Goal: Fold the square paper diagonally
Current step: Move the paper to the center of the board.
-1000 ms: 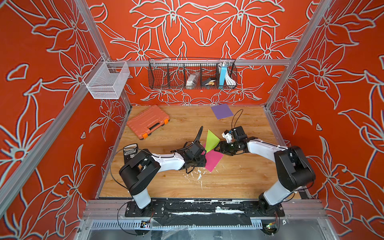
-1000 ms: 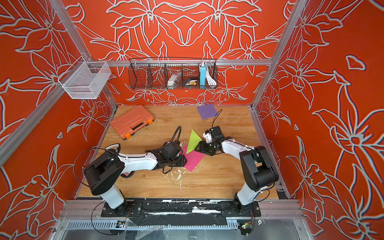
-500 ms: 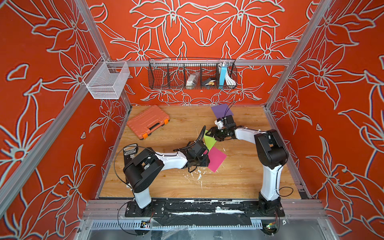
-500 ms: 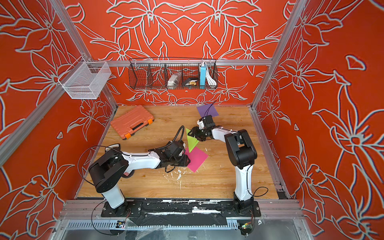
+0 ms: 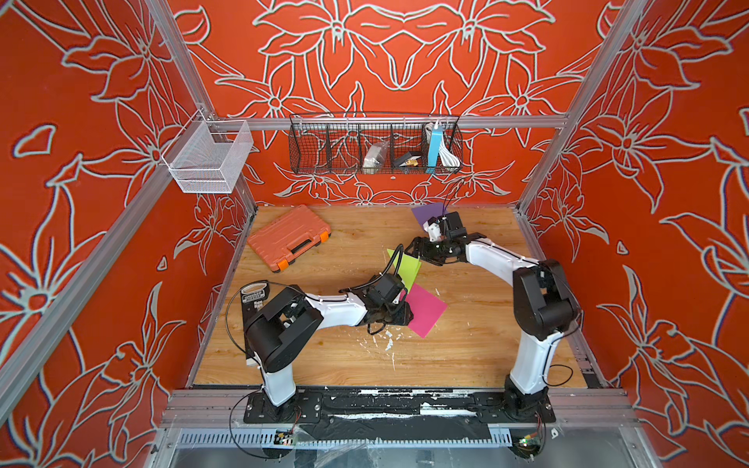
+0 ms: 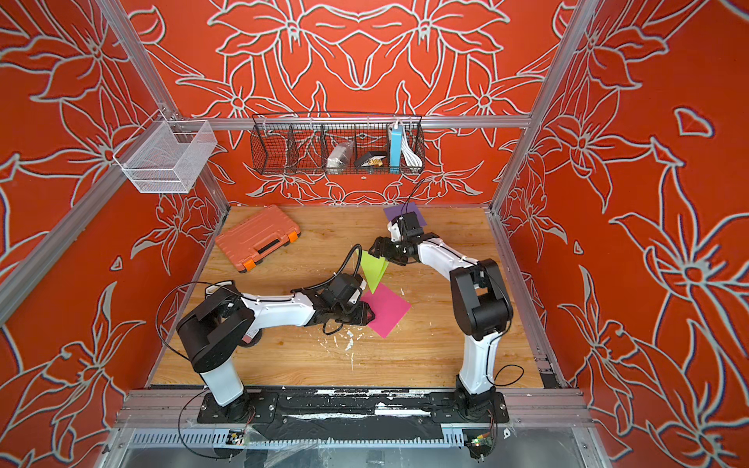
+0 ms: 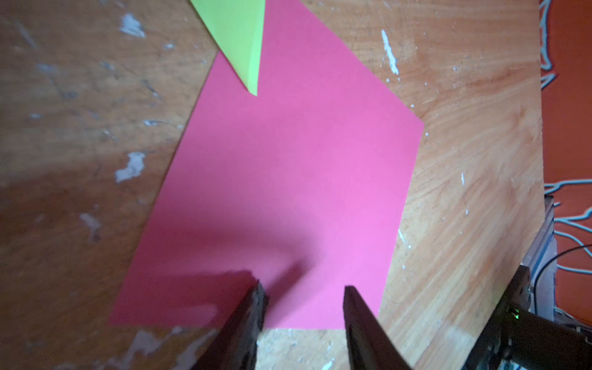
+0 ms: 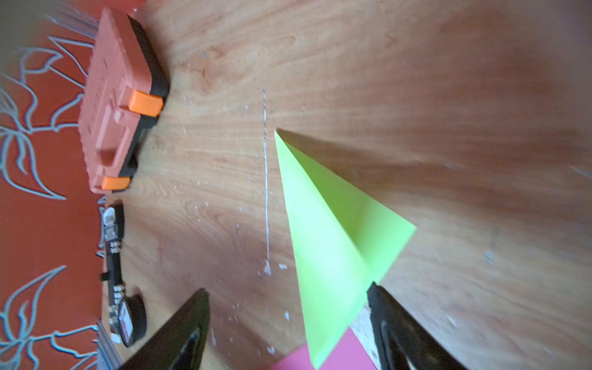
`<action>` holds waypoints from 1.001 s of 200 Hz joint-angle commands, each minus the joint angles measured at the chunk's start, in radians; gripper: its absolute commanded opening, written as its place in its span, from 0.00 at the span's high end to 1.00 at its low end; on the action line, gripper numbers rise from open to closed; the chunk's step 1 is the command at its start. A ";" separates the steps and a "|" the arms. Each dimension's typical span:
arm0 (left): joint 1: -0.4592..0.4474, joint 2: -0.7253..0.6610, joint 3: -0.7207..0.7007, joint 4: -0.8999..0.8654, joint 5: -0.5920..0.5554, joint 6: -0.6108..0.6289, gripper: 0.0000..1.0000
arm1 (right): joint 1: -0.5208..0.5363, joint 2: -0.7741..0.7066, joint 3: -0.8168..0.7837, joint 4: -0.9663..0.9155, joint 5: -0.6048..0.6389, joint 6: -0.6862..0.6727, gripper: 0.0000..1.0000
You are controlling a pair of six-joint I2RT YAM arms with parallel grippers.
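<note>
The right fingers (image 8: 403, 333) stand spread with the loosely folded green paper (image 8: 336, 243) lying free between them, its tip on the pink paper (image 7: 288, 179) well away from the tips of the spread left fingers (image 7: 243, 326), so the uncreased flap may spring open or slide.

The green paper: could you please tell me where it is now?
In both top views the green paper sits mid-table, its near tip overlapping the pink paper, right beside the open right gripper.
</note>
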 commanded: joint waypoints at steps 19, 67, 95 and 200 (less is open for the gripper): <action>0.013 -0.075 0.010 -0.178 0.051 0.050 0.53 | -0.007 -0.191 -0.210 -0.151 0.133 -0.113 0.34; 0.114 -0.138 0.130 -0.260 0.124 0.082 0.58 | -0.010 -0.348 -0.398 -0.147 0.055 -0.133 0.75; 0.156 -0.083 0.224 -0.264 0.146 0.107 0.67 | -0.008 -0.383 -0.473 -0.103 -0.006 -0.126 0.87; 0.222 0.310 0.524 -0.235 0.213 0.131 0.90 | -0.007 -0.354 -0.600 0.076 -0.128 -0.060 1.00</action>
